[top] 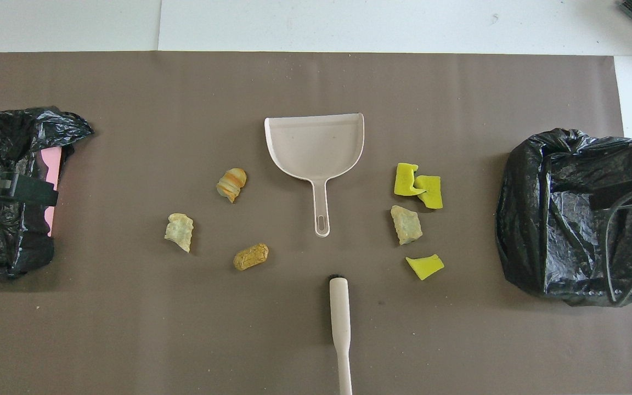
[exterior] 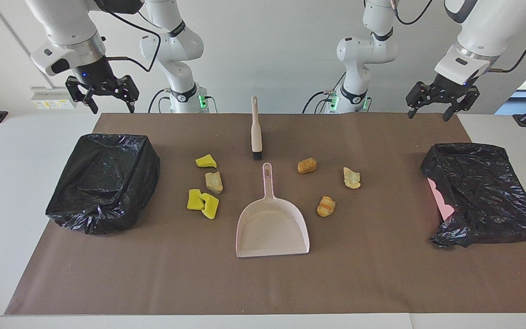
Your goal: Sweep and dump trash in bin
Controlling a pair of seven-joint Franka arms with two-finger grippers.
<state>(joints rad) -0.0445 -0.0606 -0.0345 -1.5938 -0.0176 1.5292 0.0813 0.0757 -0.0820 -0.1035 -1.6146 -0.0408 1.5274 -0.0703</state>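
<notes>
The trash lies around the pale pink dustpan (exterior: 272, 230) mid-table. Toward the right arm's end are three yellow sponge pieces (exterior: 206, 161) (exterior: 203, 202) and a tan lump (exterior: 214, 182). Toward the left arm's end are an orange-brown lump (exterior: 307, 165), a beige lump (exterior: 351, 177) and a striped bread-like lump (exterior: 326, 206). The beige-handled brush (exterior: 256, 132) lies nearer the robots than the dustpan, bristles toward the dustpan's handle. My left gripper (exterior: 428, 114) hangs open and empty above the black-bagged bin with pink showing. My right gripper (exterior: 113, 108) hangs open and empty above the other black-bagged bin.
A bin lined with a black bag (exterior: 103, 183) stands at the right arm's end. Another black-bagged bin (exterior: 482, 192), with pink showing at its side, stands at the left arm's end. A brown mat (exterior: 381, 274) covers the table.
</notes>
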